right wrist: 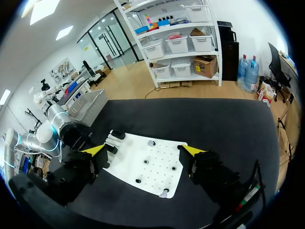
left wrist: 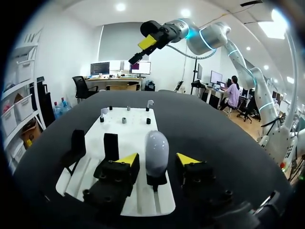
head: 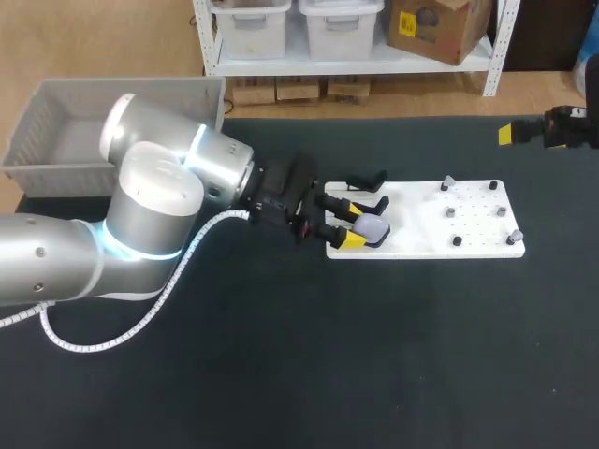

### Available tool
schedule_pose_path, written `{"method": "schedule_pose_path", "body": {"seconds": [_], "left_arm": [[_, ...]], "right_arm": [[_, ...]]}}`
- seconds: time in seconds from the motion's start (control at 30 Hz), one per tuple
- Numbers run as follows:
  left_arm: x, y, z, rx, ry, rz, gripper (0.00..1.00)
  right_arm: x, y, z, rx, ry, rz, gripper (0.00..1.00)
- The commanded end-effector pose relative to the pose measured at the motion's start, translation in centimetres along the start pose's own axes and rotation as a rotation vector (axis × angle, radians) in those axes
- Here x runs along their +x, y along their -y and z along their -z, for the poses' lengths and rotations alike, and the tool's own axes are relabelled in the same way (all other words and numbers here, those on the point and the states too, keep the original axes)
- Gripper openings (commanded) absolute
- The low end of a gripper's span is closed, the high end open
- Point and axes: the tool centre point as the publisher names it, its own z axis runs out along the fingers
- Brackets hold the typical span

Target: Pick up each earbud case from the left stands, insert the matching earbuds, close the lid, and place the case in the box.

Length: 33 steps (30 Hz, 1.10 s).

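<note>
Pale lavender earbud case (left wrist: 156, 145) is standing upright on a black stand (left wrist: 157, 181), long axis vertical, rounded end pointing up. Left gripper (left wrist: 158, 160) is straddling it, fingers part open, holding nothing.

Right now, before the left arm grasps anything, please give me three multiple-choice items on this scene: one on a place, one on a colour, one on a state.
1. Where is the case?
A. up in the air
B. on a stand, between the left gripper's fingers
C. inside a closed drawer

2. What colour is the board?
A. white
B. red
C. green

3. How is the right gripper?
A. shut on the case
B. shut on a stand
C. open and empty

Key: B, the case stands upright on its stand with a yellow-tipped finger on each side; A, the board's bare surface is white; C, its fingers are wide apart with nothing between them.
</note>
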Motion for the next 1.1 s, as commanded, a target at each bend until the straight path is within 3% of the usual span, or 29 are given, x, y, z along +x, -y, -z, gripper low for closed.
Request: {"method": "schedule_pose_path", "body": {"seconds": [0.03,0.33,0.53,0.63,0.7,0.77,0.8,1.1], "left_arm": [[0.05,0.02,-0.24,-0.005,-0.003,0.000,0.49],[0.49,-0.46,-0.14,-0.002,-0.006,0.004,0.47],[-0.09,0.29,-0.39,-0.001,-0.005,0.003,0.44],[0.36,-0.34,-0.32,0.001,-0.006,0.003,0.43],[0.43,-0.38,-0.30,0.002,-0.007,0.004,0.19],[0.48,-0.40,-0.27,0.001,-0.009,0.005,0.15],[0.50,-0.41,-0.26,0.001,-0.009,0.005,0.00],[0.24,0.01,0.14,-0.004,-0.007,-0.005,0.00]], "right_arm": [[-0.01,0.00,0.00,0.000,0.000,0.000,1.00],[-0.01,0.00,0.00,0.000,0.000,0.000,1.00],[-0.01,0.00,0.00,0.000,0.000,0.000,1.00],[-0.01,0.00,0.00,0.000,0.000,0.000,1.00],[-0.01,0.00,0.00,0.000,0.000,0.000,1.00],[-0.01,0.00,0.00,0.000,0.000,0.000,1.00],[-0.01,0.00,0.00,0.000,0.000,0.000,1.00],[-0.01,0.00,0.00,0.000,0.000,0.000,1.00]]}}
